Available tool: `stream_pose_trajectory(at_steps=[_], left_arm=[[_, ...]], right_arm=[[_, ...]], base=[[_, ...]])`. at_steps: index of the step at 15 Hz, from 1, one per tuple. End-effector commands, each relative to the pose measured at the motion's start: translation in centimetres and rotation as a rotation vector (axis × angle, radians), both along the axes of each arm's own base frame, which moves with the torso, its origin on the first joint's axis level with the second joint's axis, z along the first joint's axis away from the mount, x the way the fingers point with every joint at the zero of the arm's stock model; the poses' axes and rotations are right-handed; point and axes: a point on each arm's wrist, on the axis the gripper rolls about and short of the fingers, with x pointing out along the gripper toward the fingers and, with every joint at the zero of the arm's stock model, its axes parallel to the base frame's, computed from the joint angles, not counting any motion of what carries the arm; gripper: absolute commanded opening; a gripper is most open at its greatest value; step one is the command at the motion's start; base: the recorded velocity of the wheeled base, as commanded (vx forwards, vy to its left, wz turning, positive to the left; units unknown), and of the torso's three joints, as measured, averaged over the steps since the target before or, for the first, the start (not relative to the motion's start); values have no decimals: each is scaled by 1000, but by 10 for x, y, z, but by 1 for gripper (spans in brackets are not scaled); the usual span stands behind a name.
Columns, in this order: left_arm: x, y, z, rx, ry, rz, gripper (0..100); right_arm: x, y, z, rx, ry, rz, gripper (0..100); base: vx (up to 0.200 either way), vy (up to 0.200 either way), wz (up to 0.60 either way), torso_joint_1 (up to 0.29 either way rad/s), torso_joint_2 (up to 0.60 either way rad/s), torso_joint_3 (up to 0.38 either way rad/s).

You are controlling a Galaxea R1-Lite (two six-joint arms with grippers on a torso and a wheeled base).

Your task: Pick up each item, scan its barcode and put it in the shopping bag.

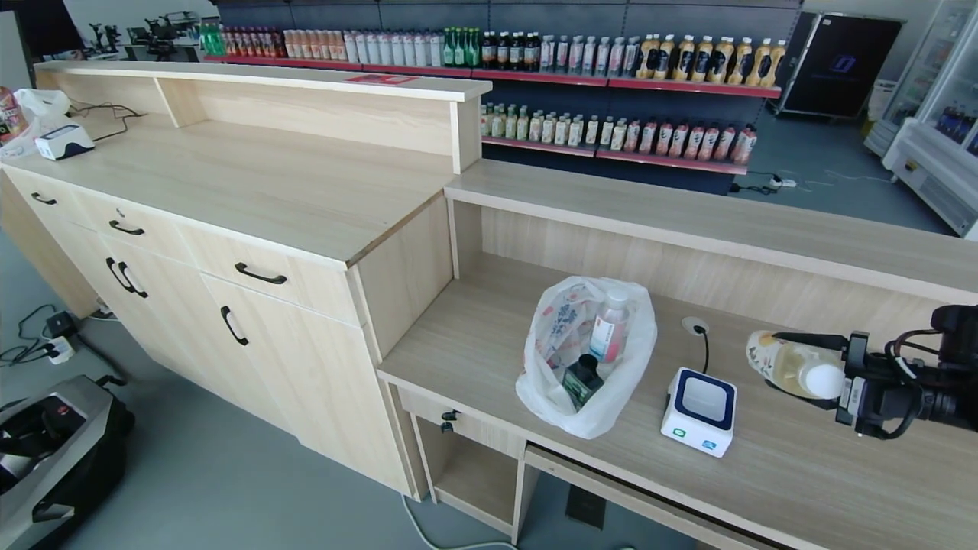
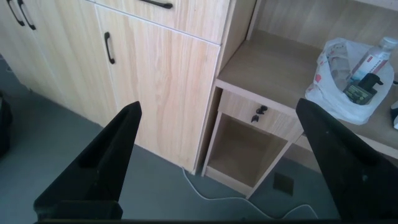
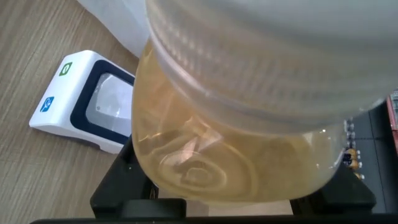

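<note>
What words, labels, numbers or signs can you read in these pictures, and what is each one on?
No words or numbers are legible.
On the shopping bag: red and blue print, too blurred.
On the clear bottle in the bag: red-and-white label, too small.
On the barcode scanner: green and blue icons, no readable text.
On the yellow drink bottle: label too blurred.
On the shelf bottles: labels too small.

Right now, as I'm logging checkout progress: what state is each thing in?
White plastic shopping bag: open, upright on wooden desk, clear bottle and dark bottle inside.
White square barcode scanner: window facing up, uncovered.
Yellow drink bottle: held on its side, off the desk.
Right gripper: shut on yellow drink bottle.
Left gripper: open, empty.
</note>
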Motion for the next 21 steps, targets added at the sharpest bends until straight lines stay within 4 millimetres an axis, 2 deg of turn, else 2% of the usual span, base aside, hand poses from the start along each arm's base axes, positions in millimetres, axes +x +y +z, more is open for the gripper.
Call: stream_pose_trajectory(at_steps=[1, 10, 17, 21], left_arm=[[0, 0, 0, -1, -1, 0, 100], [0, 0, 0, -1, -1, 0, 100], [0, 0, 0, -1, -1, 0, 100], [0, 0, 0, -1, -1, 0, 100]], right_arm=[[4, -2, -8, 9, 16, 7, 0], [15, -3, -25, 25, 45, 21, 0], [27, 9, -34, 30, 60, 66, 0], [27, 9, -38, 33, 70, 64, 0]], base=[[0, 0, 0, 0, 0, 0], [0, 0, 0, 0, 0, 0], [0, 0, 0, 0, 0, 0], [0, 0, 0, 0, 0, 0]])
